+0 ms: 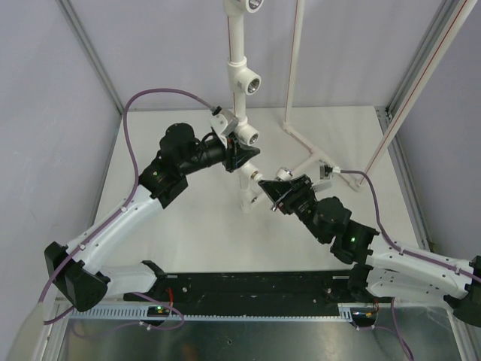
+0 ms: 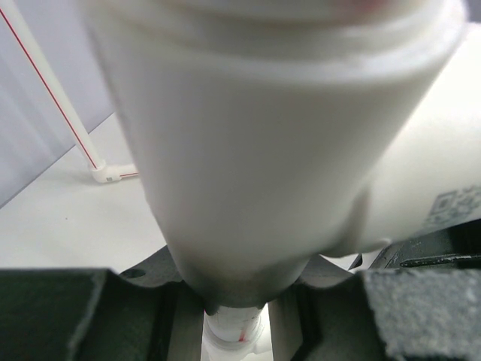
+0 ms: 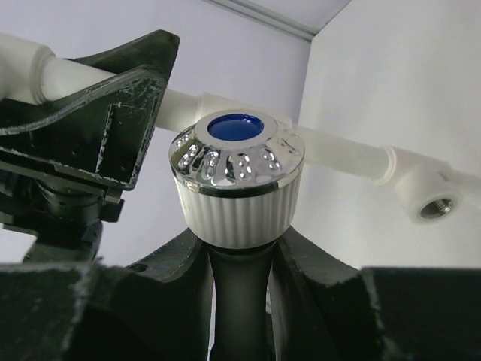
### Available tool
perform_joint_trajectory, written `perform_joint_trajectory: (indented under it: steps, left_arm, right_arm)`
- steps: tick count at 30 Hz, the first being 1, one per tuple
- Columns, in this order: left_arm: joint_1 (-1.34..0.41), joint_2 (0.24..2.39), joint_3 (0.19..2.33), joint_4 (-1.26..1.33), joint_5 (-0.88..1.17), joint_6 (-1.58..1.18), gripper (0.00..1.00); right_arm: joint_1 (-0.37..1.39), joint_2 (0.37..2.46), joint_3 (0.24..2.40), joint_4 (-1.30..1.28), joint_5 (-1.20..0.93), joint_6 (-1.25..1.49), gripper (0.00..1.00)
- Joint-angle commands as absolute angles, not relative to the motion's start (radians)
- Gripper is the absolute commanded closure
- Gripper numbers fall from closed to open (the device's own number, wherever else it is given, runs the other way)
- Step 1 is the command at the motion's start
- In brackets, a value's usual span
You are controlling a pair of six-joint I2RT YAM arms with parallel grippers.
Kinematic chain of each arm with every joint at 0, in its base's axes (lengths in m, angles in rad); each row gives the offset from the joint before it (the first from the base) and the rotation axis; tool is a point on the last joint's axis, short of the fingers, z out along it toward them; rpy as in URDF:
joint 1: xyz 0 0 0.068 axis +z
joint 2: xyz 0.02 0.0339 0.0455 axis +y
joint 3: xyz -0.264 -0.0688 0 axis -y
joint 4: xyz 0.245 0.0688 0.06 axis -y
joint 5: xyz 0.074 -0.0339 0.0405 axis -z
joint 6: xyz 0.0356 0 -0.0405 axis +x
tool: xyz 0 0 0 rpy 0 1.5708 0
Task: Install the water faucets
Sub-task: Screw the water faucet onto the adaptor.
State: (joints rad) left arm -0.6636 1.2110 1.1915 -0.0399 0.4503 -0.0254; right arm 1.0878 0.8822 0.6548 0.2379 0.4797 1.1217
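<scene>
White table point(image 1: 188, 226), walls close on both sides. Bare top shows left of and in front of the upright pipe frame point(image 1: 239, 75); thin rods point(image 1: 301, 143) crowd the back right. The top view shows both arms meeting at the frame. Left gripper point(image 1: 242, 154) clamped on the pipe; its wrist view is just blurred pipe between the jaws. Right gripper point(image 1: 272, 188), just right of the pipe, clamped on faucet point(image 3: 237, 177). Blue-centred knob clear only in right wrist view, open tee socket point(image 3: 436, 205) beyond.
</scene>
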Motion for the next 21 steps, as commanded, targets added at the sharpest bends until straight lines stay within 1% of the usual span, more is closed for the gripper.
perform_joint_trajectory:
  steps: [1, 5, 13, 21]
  left_arm:
    - [-0.724, 1.22, 1.2, -0.189, 0.609, -0.119, 1.0]
    - [-0.725, 1.222, 1.199, -0.191, 0.593, -0.118, 1.0]
    - [-0.723, 1.225, 1.2, -0.191, 0.591, -0.115, 1.0]
    - [-0.719, 1.221, 1.199, -0.197, 0.582, -0.108, 1.0]
  right_arm:
    - [1.091, 0.895, 0.611, 0.245, 0.435, 1.379, 1.0]
    - [1.097, 0.898, 0.589, 0.271, 0.456, 1.527, 1.0]
    - [1.108, 0.937, 0.585, 0.366, 0.475, 1.639, 1.0]
    - [1.15, 0.937, 0.585, 0.351, 0.557, 1.789, 1.0]
